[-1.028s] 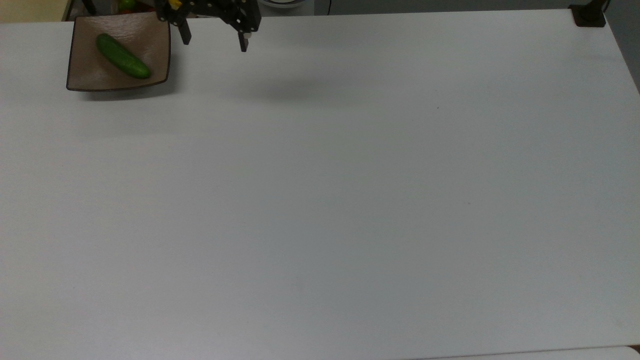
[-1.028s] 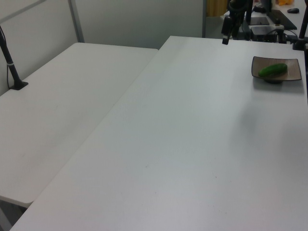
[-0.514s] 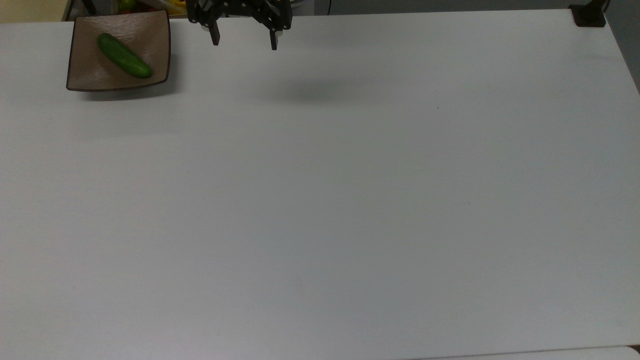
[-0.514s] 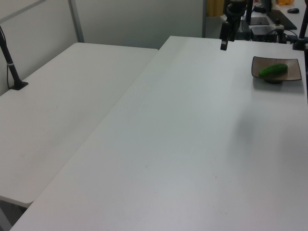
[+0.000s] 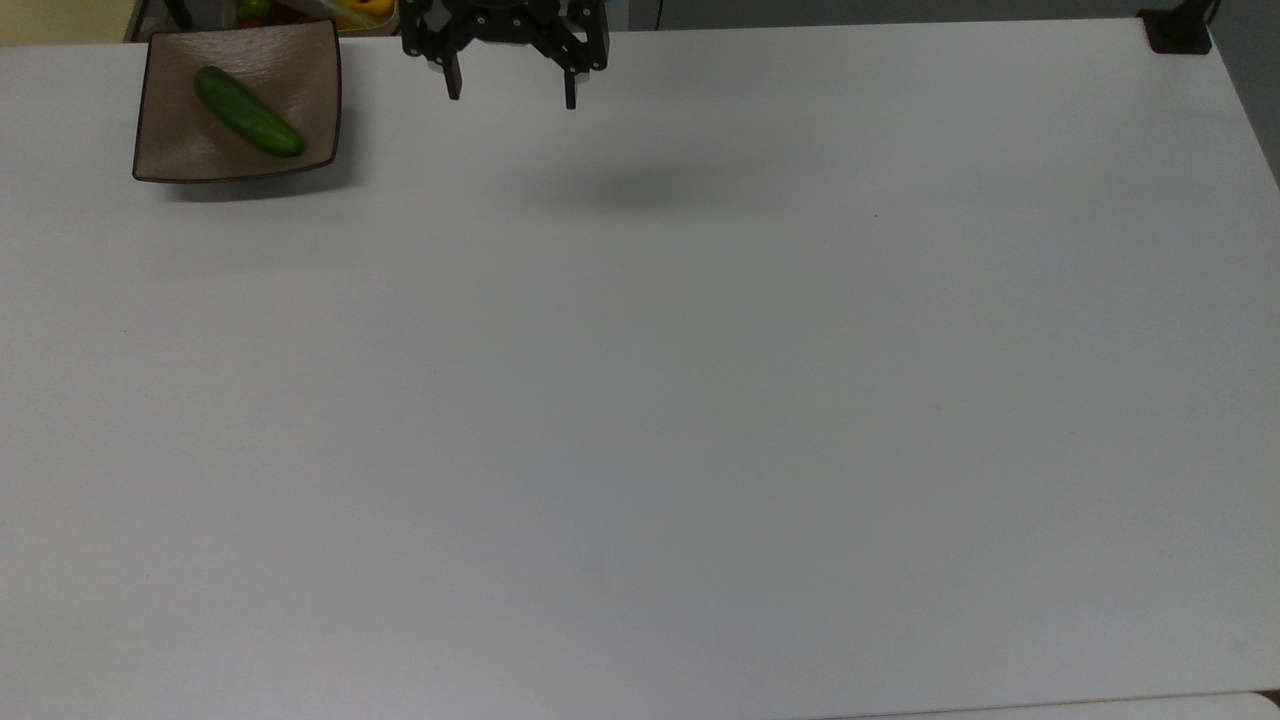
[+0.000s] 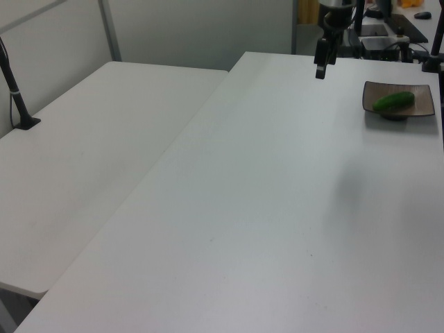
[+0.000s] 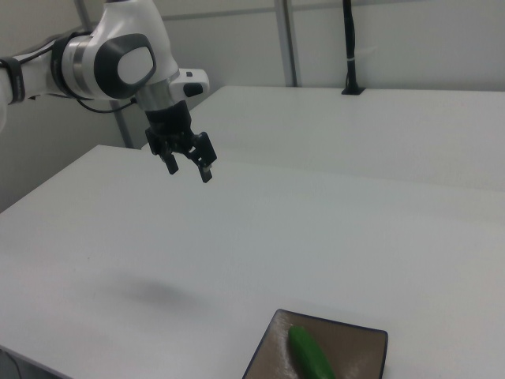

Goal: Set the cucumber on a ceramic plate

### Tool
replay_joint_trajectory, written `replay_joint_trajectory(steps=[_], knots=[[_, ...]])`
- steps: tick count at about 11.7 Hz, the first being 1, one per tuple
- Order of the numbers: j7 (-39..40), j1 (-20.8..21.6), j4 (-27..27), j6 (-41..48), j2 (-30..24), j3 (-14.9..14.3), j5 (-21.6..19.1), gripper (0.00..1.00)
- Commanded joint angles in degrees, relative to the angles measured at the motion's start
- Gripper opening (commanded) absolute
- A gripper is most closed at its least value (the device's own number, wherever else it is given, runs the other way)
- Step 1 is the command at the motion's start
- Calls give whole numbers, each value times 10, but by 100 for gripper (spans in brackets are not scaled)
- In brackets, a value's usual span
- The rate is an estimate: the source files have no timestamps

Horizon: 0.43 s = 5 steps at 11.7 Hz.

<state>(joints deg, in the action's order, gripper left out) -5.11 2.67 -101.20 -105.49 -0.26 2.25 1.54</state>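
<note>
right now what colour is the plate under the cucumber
Tan-brown with a thin dark rim, clearest in the top view.

gripper [image 5: 511, 92]: its upper body is cut off by the top view's upper edge; in the left view the two fingers overlap, so the gap is hidden.
cucumber [image 7: 310, 355]: its near end is cut off by the right view's lower edge.
ceramic plate [image 7: 268, 351]: its front part runs past the right view's lower edge.
robot arm [image 7: 95, 55]: cut off at the right view's left edge.
</note>
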Motion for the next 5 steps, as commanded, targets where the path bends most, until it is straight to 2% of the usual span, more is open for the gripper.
replay_joint_trajectory(steps=[1,5], knots=[[-9,7,11,14,8,4,13,100],[-6,6,10,12,8,4,13,100]])
